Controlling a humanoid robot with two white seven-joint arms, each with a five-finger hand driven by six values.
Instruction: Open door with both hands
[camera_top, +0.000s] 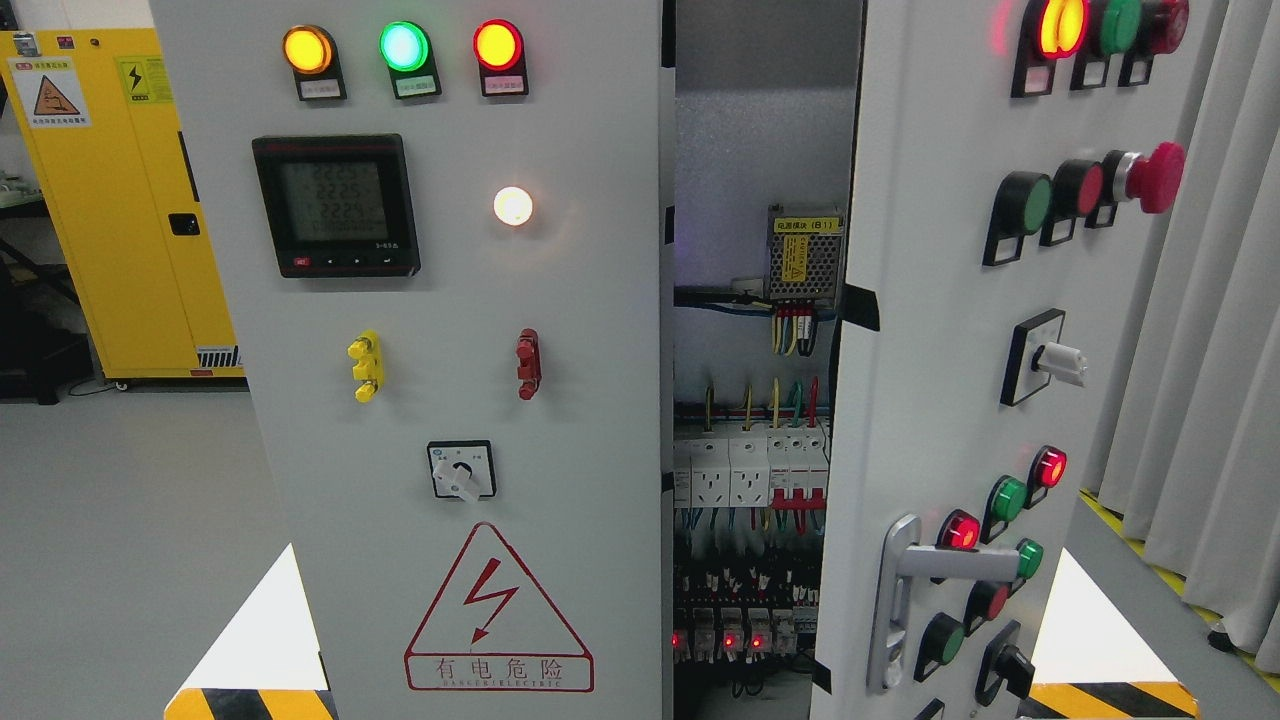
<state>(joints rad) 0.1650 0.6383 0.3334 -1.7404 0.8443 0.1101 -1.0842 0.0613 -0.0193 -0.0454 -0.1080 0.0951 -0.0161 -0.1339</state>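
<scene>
Right door (940, 400) ajar, wiring (750, 520) exposed

Left door (450, 400): pale grey. Top row of 3 lamps (402, 47): amber, green, red, each on a black base. Meter (335, 205): black frame, grey-green screen. 1 lamp (513, 205) glows white. Yellow terminal (365, 366), dark red terminal (528, 363). Warning triangle (497, 610): red outline, red bolt, red characters. Right door (930, 330): pale grey, with red and green buttons (1020, 205) on black bases; silver handle (895, 600). Interior wiring (790, 330): yellow, red, blue, green. Cabinet (110, 200) at left: yellow. Floor markers (1110, 698): white with yellow-black diagonal stripes. Curtain (1210, 330): grey-beige.
</scene>
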